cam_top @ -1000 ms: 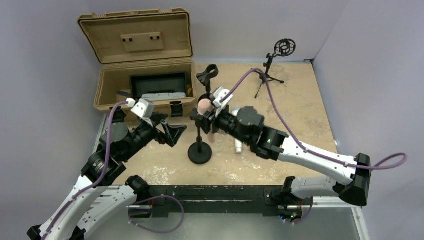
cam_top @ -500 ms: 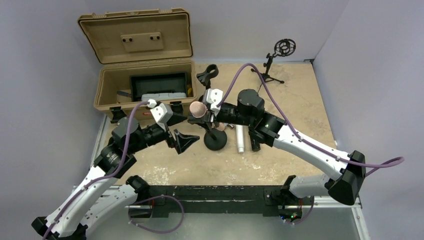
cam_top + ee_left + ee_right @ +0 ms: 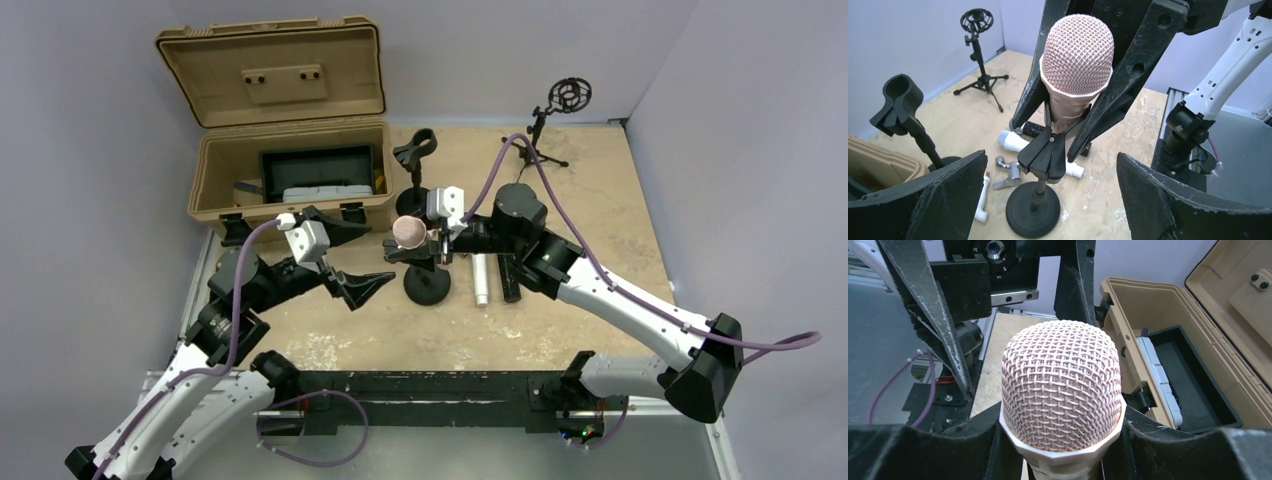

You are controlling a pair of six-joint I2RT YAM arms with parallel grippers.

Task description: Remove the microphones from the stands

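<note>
Checking top cam: I see R pincer (image 3: 410, 246) clamped on mic (image 3: 408, 230), which is seated in stand (image 3: 428, 287) mid table (image 3: 620, 200). L pincer (image 3: 378, 252) agape nearby. L wrist: mic in clip (image 3: 1048, 155). R wrist: fingers (image 3: 1173, 440) hug mic head.

Stand (image 3: 428, 287) and microphone (image 3: 409, 232) in about the same place now

The left arm (image 3: 200, 340) angles in toward the middle, its pincer (image 3: 382, 252) spread wide. The right arm (image 3: 620, 305) stretches leftward, its pincer (image 3: 405, 242) clamped on the pink microphone (image 3: 408, 231), a finger on each side.
</note>
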